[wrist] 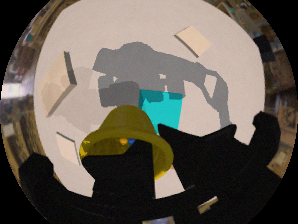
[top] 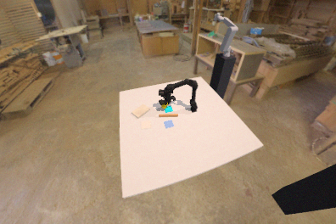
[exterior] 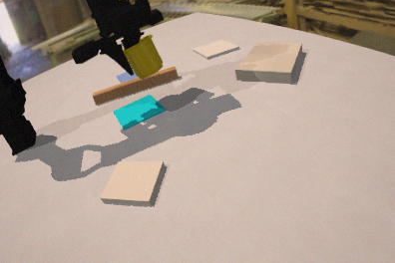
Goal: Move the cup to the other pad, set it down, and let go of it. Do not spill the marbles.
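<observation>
Hanging above the table, clear of its surface, the yellow cup (top: 165, 106) (exterior: 144, 57) (wrist: 129, 120) is clamped by its wall in the black gripper (exterior: 129, 52) (wrist: 153, 128), whose fingers stand narrowly apart. The cup leans in the exterior view, and in the wrist view its flared mouth shows an orange marble (wrist: 123, 141) and a blue marble (wrist: 132, 142) inside. Near it in the top view is the cyan pad (top: 169, 109) (exterior: 136, 111) (wrist: 167, 111), flat on the table and partly under the arm's shadow. An orange-brown bar (top: 168, 115) (exterior: 136, 86) lies between that pad and the blue pad (top: 169, 124) (exterior: 125, 78). Farther out, a thick beige block (top: 141, 111) (exterior: 269, 61) (wrist: 57, 84) and a thin pale tile (top: 146, 125) (exterior: 216, 49) (wrist: 68, 148) lie apart from each other on the pale tabletop (top: 178, 158) (exterior: 279, 180) (wrist: 150, 30). Another square beige block (exterior: 134, 181) (wrist: 194, 41) lies well apart from them, on the cyan pad's side of the bar.
</observation>
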Tool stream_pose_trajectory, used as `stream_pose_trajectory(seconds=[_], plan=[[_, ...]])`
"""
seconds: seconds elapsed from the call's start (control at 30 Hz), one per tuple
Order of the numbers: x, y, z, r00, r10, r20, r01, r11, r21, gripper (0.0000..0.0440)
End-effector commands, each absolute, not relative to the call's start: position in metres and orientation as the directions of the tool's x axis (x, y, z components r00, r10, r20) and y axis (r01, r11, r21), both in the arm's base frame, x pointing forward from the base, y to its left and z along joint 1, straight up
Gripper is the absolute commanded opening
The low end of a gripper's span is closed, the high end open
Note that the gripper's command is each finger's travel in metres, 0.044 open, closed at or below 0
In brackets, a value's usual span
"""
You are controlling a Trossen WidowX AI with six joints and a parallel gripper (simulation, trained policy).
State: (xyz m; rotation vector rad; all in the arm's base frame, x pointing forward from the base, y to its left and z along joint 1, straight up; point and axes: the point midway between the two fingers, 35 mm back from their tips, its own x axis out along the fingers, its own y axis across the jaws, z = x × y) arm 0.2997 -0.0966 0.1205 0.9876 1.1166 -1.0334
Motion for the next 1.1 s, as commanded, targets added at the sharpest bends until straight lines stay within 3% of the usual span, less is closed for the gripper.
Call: stream_pose_trajectory(seconds=[0.0,0.3,0.57,0.77,0.9,1.07], plan=[[0.295,-0.100,0.115,0.130,-0.145,-0.981,0.971,0.220,0.097,0.0001],[0.281,-0.104,0.094,0.116,-0.146,-0.982,0.979,0.185,0.089,0.0004],[0.265,-0.105,0.078,0.090,-0.146,-0.985,0.986,0.154,0.068,0.0035],[0.259,-0.110,0.071,0.095,-0.154,-0.983,0.988,0.137,0.074,0.0078],[0.264,-0.114,0.076,0.142,-0.161,-0.977,0.984,0.125,0.123,0.0165],[0.264,-0.114,0.083,0.184,-0.157,-0.970,0.979,0.121,0.166,0.0176]])
